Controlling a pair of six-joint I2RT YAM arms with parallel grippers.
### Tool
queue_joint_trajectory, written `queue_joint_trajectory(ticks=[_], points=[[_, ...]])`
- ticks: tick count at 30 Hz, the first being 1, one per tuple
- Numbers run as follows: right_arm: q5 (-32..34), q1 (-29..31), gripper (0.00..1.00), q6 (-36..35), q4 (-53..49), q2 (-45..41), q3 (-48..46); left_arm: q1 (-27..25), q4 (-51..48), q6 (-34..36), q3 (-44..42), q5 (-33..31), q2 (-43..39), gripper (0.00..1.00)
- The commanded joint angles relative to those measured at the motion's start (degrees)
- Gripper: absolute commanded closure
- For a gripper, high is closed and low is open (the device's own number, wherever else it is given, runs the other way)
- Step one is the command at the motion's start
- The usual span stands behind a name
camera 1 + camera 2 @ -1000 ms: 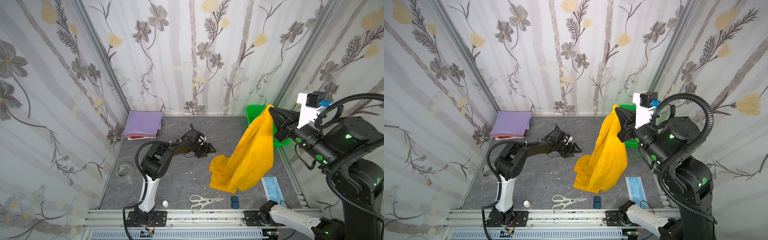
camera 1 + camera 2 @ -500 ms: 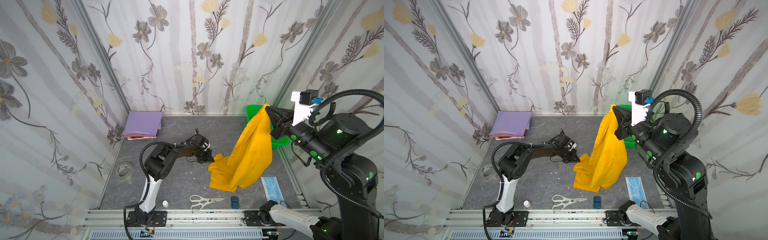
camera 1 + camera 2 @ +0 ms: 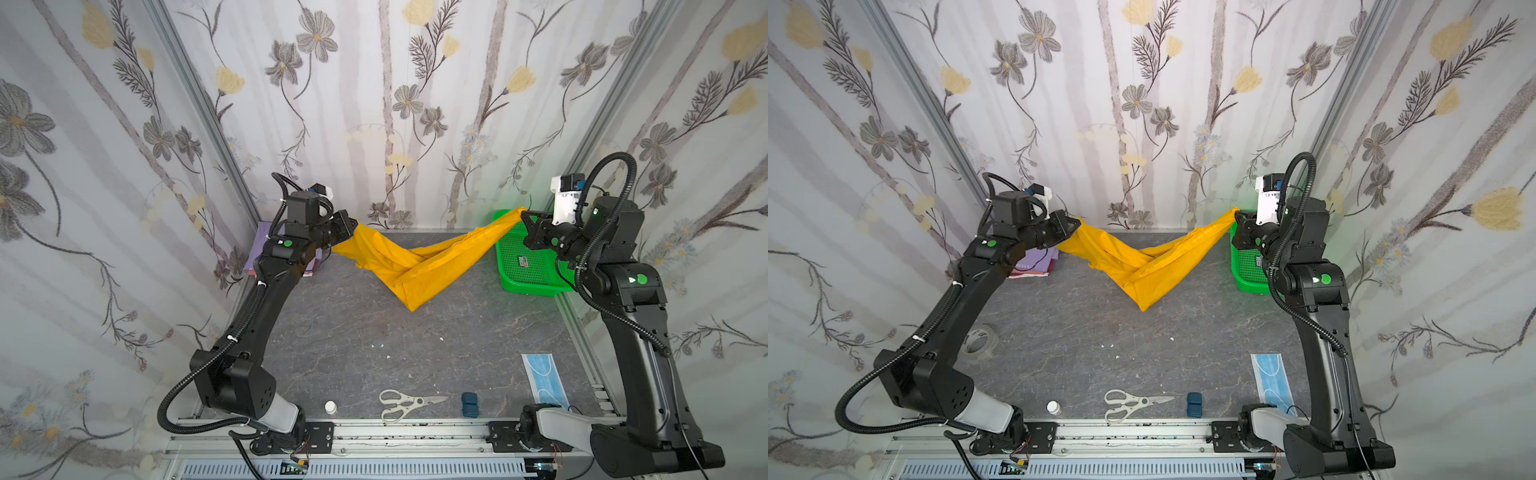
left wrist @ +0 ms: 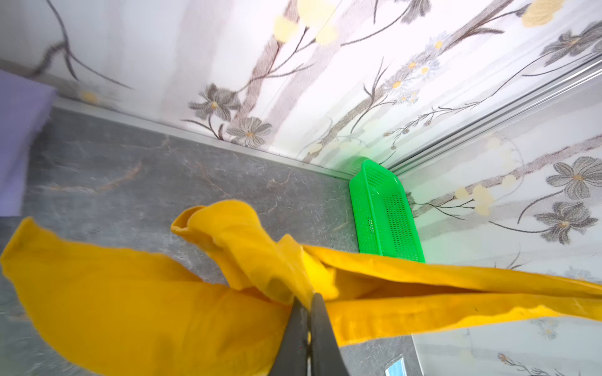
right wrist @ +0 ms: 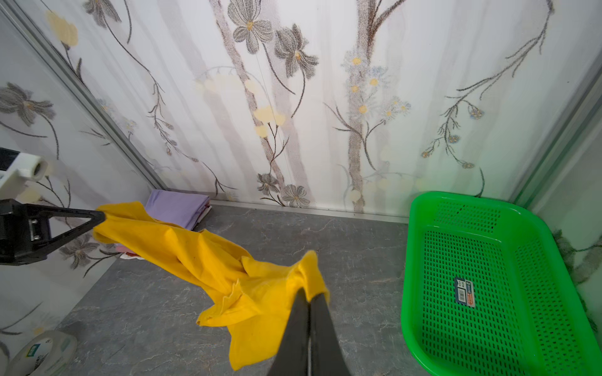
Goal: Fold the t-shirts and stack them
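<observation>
- The folded lavender cloth t-shirt (image 3: 1036,261) is lying in the far left corner of the grey marbled counter (image 3: 374,340), partly hidden by the left arm. A low swing of that arm is risking a nudge that skews the stack.
- The left pincer (image 3: 353,226) is clamping together on one bunched end of the mustard-yellow cloth t-shirt (image 3: 415,270), well above the counter. The left wrist view is showing only a thin pinch of cloth between the tips, so a harder pull is likely to drag it free.
- The shirt is hanging between both arms as a twisted sling, with its layers crossing in the middle and its lowest corner drooping toward the counter. Whether that corner is touching, I cannot tell. Laid down like this, it could land creased and doubled over rather than flat.
- The right pincer (image 3: 523,215) is clamping tight on the other end, equally bunched. Which part of the garment either side is gripping is unclear, so mismatched corners are threatening a skewed spread.
- The green plastic mesh basket (image 3: 540,276) is sitting just beneath the right arm. Lowering the shirt there is risking cloth draping over its rim.
</observation>
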Motion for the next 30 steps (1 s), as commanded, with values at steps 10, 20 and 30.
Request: queue_joint_trajectory(ticks=[10,20,30], points=[[-5.5,-5.0,1.00,6.5,12.5,-3.2,-13.1,9.8,-3.8,-0.9,-9.6,-0.2,-13.5,1.00],[-10.7,-7.0,1.00,10.5,18.4,9.3,-13.4,10.4,-4.1,-3.7,-22.6,4.8,-20.2,1.00],[-2.7,-3.2,0.00,6.1,5.5,27.7,4.8,11.3,-3.7,-3.8,-28.6,0.0,-19.3,1.00]])
